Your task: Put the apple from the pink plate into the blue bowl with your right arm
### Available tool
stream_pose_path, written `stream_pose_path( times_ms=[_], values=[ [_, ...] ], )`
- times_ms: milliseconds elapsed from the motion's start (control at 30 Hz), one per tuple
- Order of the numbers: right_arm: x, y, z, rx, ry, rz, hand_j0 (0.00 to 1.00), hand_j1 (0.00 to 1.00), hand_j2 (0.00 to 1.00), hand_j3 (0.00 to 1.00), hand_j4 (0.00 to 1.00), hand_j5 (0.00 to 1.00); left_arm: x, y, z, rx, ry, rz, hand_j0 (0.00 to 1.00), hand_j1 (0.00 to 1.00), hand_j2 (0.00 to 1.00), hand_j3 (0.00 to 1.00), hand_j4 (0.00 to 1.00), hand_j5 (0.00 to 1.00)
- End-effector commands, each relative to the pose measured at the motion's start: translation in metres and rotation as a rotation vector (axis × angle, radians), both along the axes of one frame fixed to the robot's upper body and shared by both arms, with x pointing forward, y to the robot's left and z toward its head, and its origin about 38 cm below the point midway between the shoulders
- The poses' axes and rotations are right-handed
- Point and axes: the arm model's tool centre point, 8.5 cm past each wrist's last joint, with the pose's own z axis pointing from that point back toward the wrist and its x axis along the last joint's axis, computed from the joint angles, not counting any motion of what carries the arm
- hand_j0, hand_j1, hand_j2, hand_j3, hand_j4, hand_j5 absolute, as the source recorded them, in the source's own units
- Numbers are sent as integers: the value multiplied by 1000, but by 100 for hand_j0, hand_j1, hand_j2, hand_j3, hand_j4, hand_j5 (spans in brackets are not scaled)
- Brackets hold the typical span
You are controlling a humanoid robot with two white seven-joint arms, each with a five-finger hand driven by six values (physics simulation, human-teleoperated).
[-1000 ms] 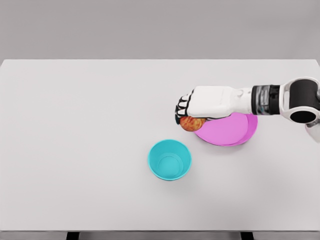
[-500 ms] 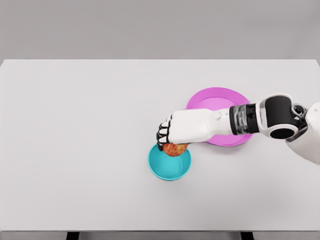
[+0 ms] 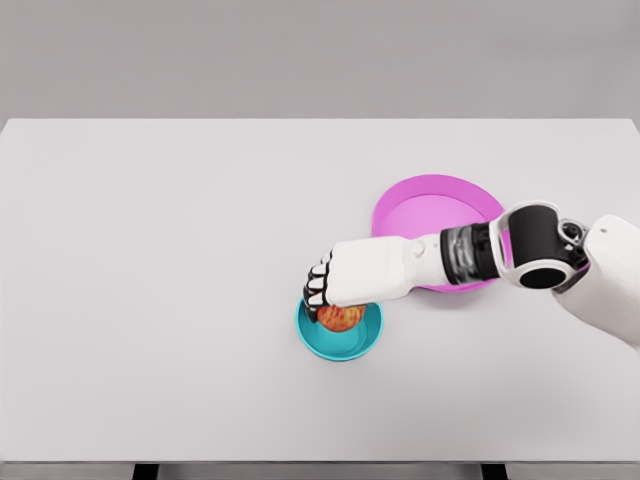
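A red-and-yellow apple [image 3: 342, 318] sits low inside the blue bowl [image 3: 339, 346], partly hidden under my right hand [image 3: 318, 296]. That hand reaches in from the right over the bowl's top rim, its dark-tipped fingers curled down around the apple. The pink plate [image 3: 432, 210] lies behind and to the right of the bowl with nothing on it, and my forearm crosses its near edge. My left arm does not show.
The white table [image 3: 150, 250] stretches wide to the left and toward the front edge. Behind it is a plain grey wall.
My right hand carried the apple from the plate's left edge forward and left, then lowered it into the blue bowl. The plate is now uncovered.
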Motion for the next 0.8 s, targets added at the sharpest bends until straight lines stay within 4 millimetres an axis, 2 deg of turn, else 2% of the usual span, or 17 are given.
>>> stream_pose_path(
  times_ms=[0, 100, 133, 167, 567, 633, 700, 733, 767],
  values=[
    [-1, 0, -3, -2, 10, 0, 47, 47, 47, 47, 47, 47, 0, 0, 0, 0, 0, 1, 100, 100, 100, 100, 100, 100],
    [0, -1, -3, -4, 12, -4, 48, 48, 48, 48, 48, 48, 0, 0, 0, 0, 0, 1, 100, 100, 100, 100, 100, 100],
    [0, -1, -4, -5, 13, -3, 57, 57, 57, 57, 57, 57, 0, 0, 0, 0, 0, -1, 100, 100, 100, 100, 100, 100],
    [0, -1, -4, -4, 15, -5, 100, 100, 100, 100, 100, 100, 0, 0, 0, 0, 0, -1, 100, 100, 100, 100, 100, 100],
    [-1, 0, -2, -2, 9, 2, 100, 100, 100, 100, 100, 100, 0, 0, 0, 0, 0, -1, 100, 100, 100, 100, 100, 100],
    [5, -2, 10, 17, -13, -11, 100, 100, 100, 100, 100, 100, 0, 0, 0, 0, 0, -1, 100, 100, 100, 100, 100, 100],
    [25, -25, 50, 94, -102, -101, 100, 100, 100, 100, 100, 100, 0, 0, 0, 0, 0, -1, 100, 100, 100, 100, 100, 100],
    [30, -35, 62, 110, -130, -130, 100, 100, 100, 100, 100, 100, 0, 0, 0, 0, 0, -1, 100, 100, 100, 100, 100, 100],
    [36, -57, 79, 119, -171, -185, 100, 100, 100, 100, 100, 100, 0, 0, 0, 0, 0, -1, 100, 100, 100, 100, 100, 100]
  ],
)
